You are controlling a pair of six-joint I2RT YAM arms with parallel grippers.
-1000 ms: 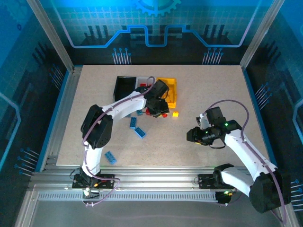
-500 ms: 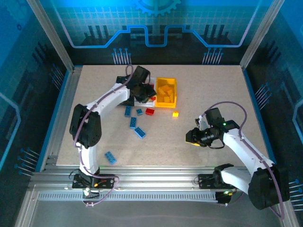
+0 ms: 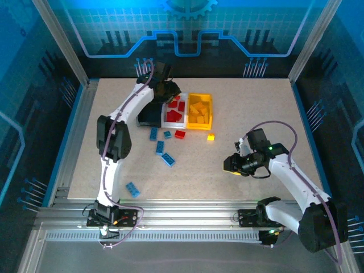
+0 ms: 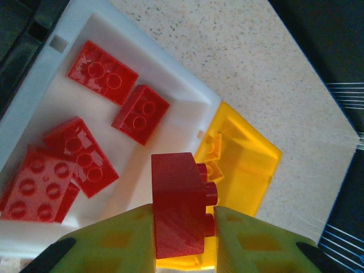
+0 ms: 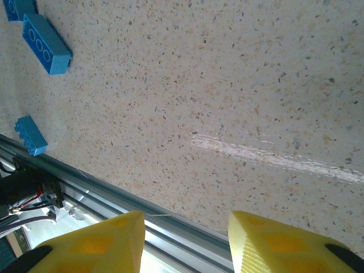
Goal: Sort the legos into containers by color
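1. L gripper [image 4: 185,223] [image 3: 165,91]: clenched on a red brick [image 4: 179,205], studs facing R in the wrist view. In the top view it sits at the far end of the bins.
2. The held brick hangs over the white bin [image 4: 133,160], near the wall it shares w/ the yellow bin [image 4: 244,165]. It is clear of the bricks below.
3. White bin holds red bricks only, e.g. [image 4: 102,79] and [image 4: 141,114]. Prob. five in all; the count is unsure where two overlap at lower L.
4. Yellow bin has yellow bricks [image 4: 209,147] inside.
5. Bins stand in a row at the far side of the table [image 3: 256,102]: black [image 3: 149,118], white [image 3: 173,123], yellow [image 3: 199,127]. The L arm crosses over the black one.
6. Loose just in front of the bins: one red [image 3: 180,134], one yellow [image 3: 211,137], blue ones at [image 3: 153,133], [image 3: 167,135], [image 3: 160,147], [image 3: 168,159].
7. One more blue brick [image 3: 132,189] lies apart, near the front edge.
8. R gripper [image 5: 186,227]: released, jaws apart w/ bare table between them. It hovers at R of the table [image 3: 227,164], well apart from the bins.
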